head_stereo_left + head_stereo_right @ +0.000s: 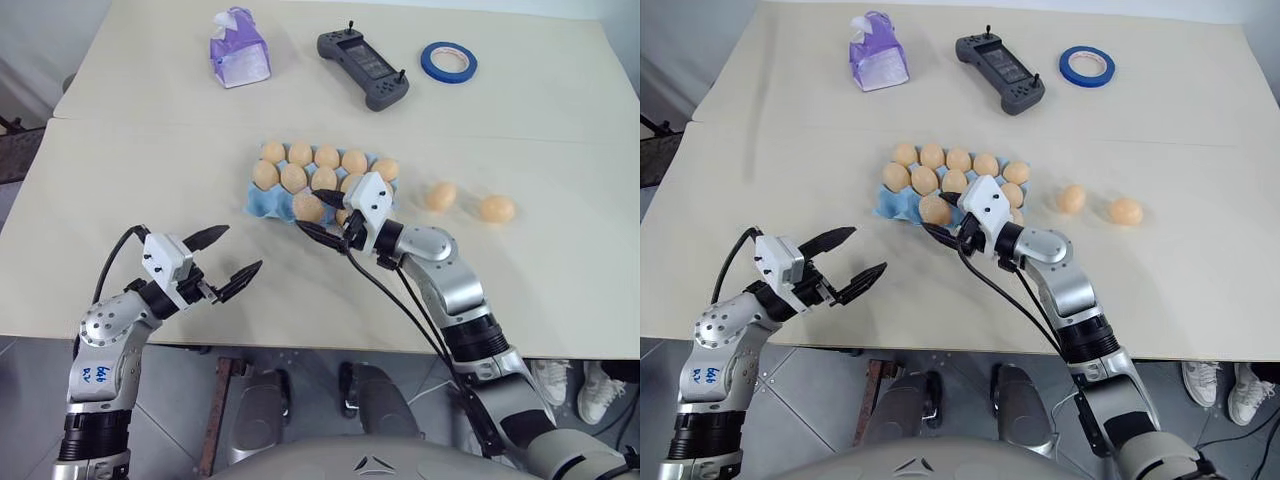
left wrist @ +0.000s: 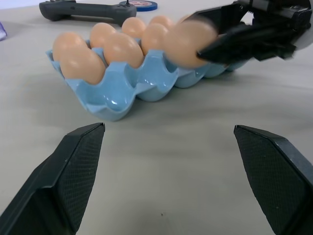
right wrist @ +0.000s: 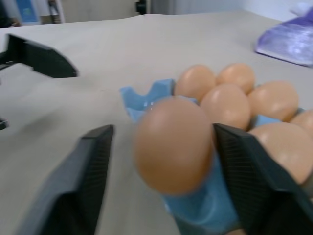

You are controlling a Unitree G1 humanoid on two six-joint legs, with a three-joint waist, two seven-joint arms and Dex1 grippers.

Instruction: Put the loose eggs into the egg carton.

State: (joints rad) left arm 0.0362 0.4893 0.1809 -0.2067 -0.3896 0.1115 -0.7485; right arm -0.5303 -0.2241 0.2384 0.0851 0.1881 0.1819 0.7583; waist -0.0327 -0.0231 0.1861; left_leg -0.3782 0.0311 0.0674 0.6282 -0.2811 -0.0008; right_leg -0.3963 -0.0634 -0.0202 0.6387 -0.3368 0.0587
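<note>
The egg carton sits mid-tabletop and I count most of its cups filled with eggs; at least the near-left corner cup looks bare in my left wrist view. One egg is right between the fingers of my right tool, over the carton's near edge. The fingers stand spread, a gap showing on one side of it, so I judge it is being let go rather than gripped, though I cannot tell if it is seated in a cup yet. Two loose eggs lie on the tabletop to the right of the carton, well apart from the right tool. They are what is left. My left tool hangs wide and empty, near the carton's left front.
</note>
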